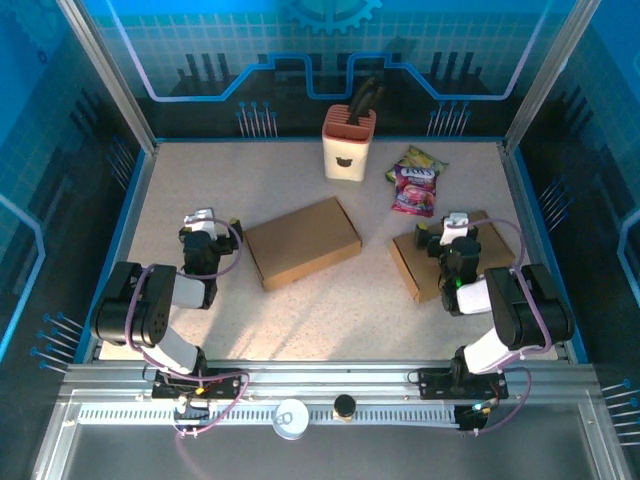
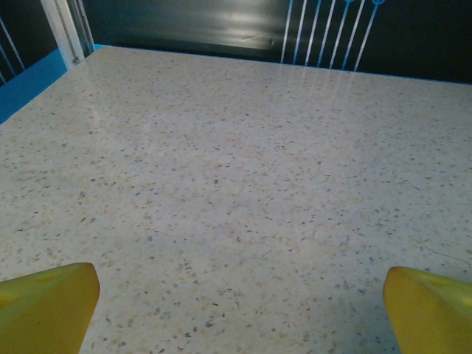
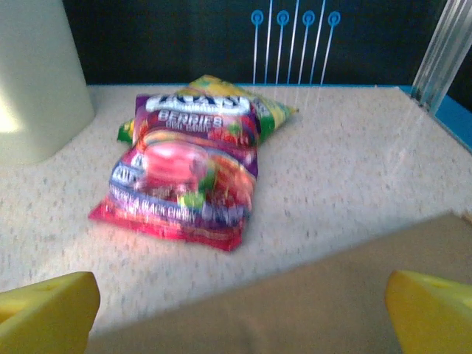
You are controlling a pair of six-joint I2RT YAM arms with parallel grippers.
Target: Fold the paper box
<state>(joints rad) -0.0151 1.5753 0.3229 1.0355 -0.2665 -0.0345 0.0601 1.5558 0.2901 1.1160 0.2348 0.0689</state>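
I found the left hand [image 2: 237, 313] spread wide and empty over the bare speckled tabletop [image 2: 221, 147]. The right hand [image 3: 240, 313], equally wide, hung above a brown cardboard sheet [image 1: 425, 268], possibly another box. The flat brown paper box [image 1: 302, 242] lay mid-tabletop, untouched.

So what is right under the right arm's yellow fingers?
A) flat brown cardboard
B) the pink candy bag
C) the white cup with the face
A: in the right wrist view the fingers stand open over flat brown cardboard, and the pink candy bag lies farther ahead.
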